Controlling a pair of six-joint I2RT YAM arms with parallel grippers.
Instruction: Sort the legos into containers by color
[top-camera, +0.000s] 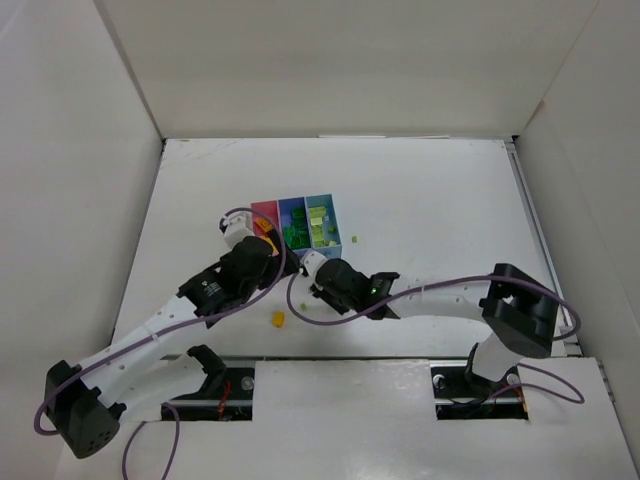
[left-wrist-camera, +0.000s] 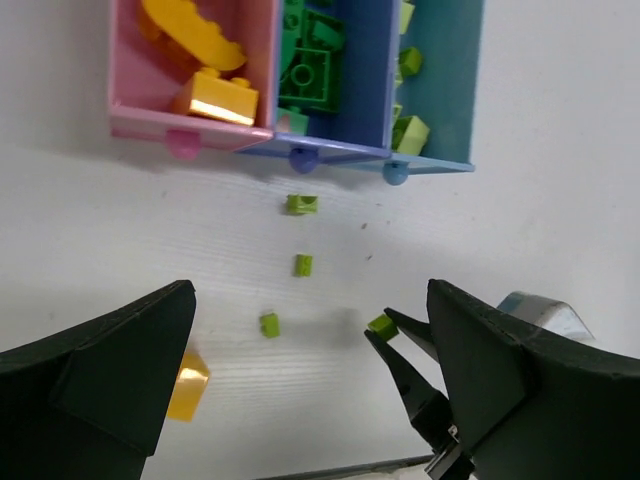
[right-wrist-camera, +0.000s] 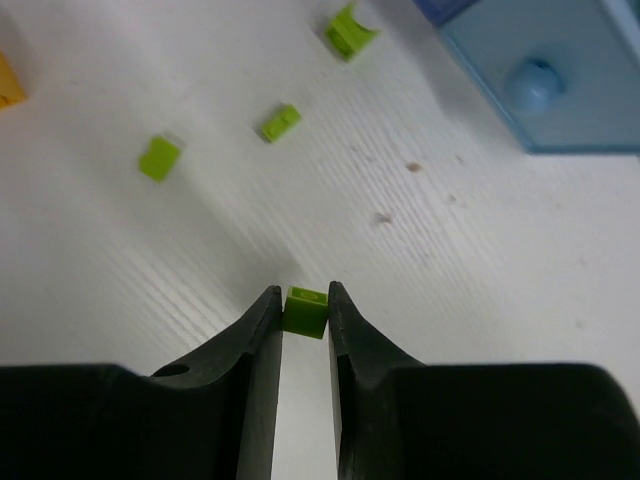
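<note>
In the right wrist view, the right tool (right-wrist-camera: 305, 305) is seen closed on a lime brick (right-wrist-camera: 305, 311), which is pinched between the two fingertips. Whether the brick rests on the table (right-wrist-camera: 480, 250) or is held just above it cannot be told. Three loose bricks (right-wrist-camera: 160, 158) of the same lime colour are scattered on the table beyond the fingers. An orange brick (right-wrist-camera: 8, 92) is cut off by the left edge. The front of the light blue bin (right-wrist-camera: 560, 110), with its round knob (right-wrist-camera: 530, 80), is seen at the upper right.

In the left wrist view, the left tool (left-wrist-camera: 310, 300) is spread wide with nothing held between its fingers. The pink bin (left-wrist-camera: 130, 120) is seen to hold orange bricks (left-wrist-camera: 215, 95). Green bricks (left-wrist-camera: 310, 70) are seen in the blue bin (left-wrist-camera: 375, 80), and lime bricks (left-wrist-camera: 410, 132) in the light blue bin. The loose bricks lie in front of the bins, the orange brick is beside the left finger, and the gripped lime brick is at the right.

In the top view, the three bins are joined in a row mid-table and both arms are reached toward their near side. A lone brick (top-camera: 352, 239), lime, lies just right of the light blue bin. The orange brick lies apart, nearer the bases.
</note>
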